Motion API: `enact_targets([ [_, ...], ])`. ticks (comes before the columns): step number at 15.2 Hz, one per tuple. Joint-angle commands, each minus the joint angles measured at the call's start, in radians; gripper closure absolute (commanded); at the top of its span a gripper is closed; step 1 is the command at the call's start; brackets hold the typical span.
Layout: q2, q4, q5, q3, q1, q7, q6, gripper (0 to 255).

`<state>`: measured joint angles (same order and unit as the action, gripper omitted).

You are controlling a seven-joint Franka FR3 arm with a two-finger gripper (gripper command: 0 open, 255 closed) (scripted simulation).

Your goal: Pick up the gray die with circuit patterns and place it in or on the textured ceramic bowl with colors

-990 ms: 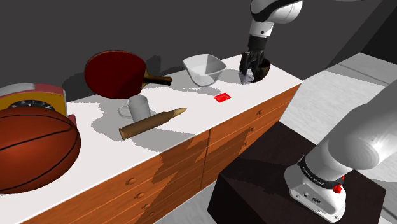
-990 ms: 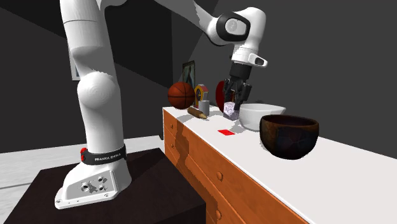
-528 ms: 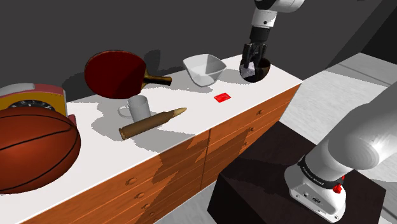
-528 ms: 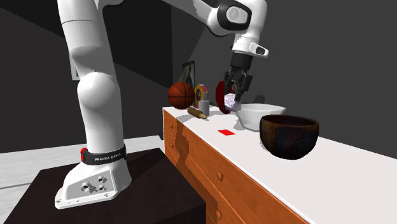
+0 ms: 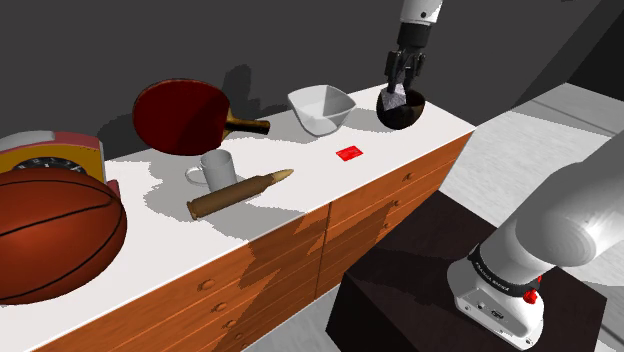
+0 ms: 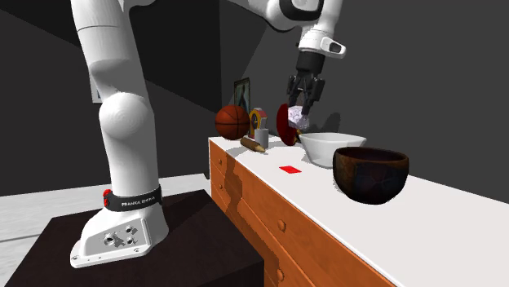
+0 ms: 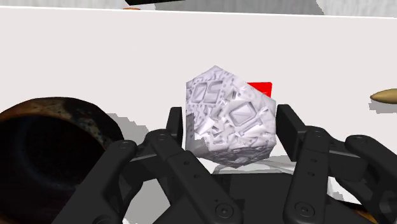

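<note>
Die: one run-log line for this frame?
phase: carry | jaws: shut on die | die: lifted clear of white counter | dark bowl: die not yet in it

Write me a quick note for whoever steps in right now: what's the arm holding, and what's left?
Hand: shut on the die, held in the air above the dresser.
Bowl: dark, upright on the dresser, off to one side of the hand, not under it.
Done: die picked up.
Left: carry it over the bowl, lower, open the hand.
</note>
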<state>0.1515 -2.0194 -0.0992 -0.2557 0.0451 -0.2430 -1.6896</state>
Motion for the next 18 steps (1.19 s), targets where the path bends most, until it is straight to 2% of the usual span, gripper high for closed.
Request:
enact_targets([
  [1, 0.004, 0.023, 0.001, 0.0, 0.0, 0.004, 0.027, 255],
  [4, -0.046, 0.09, 0.0, -0.026, 0.017, -0.041, 0.051, 255],
  [10, -0.223, 0.315, -0.027, -0.097, 0.08, -0.177, 0.123, 255],
  [15, -0.403, 0.556, -0.074, -0.139, 0.157, -0.283, 0.209, 255],
  [17, -0.506, 0.704, -0.105, -0.151, 0.208, -0.329, 0.266, 255],
  [18, -0.503, 0.687, -0.104, -0.149, 0.207, -0.33, 0.251, 255],
])
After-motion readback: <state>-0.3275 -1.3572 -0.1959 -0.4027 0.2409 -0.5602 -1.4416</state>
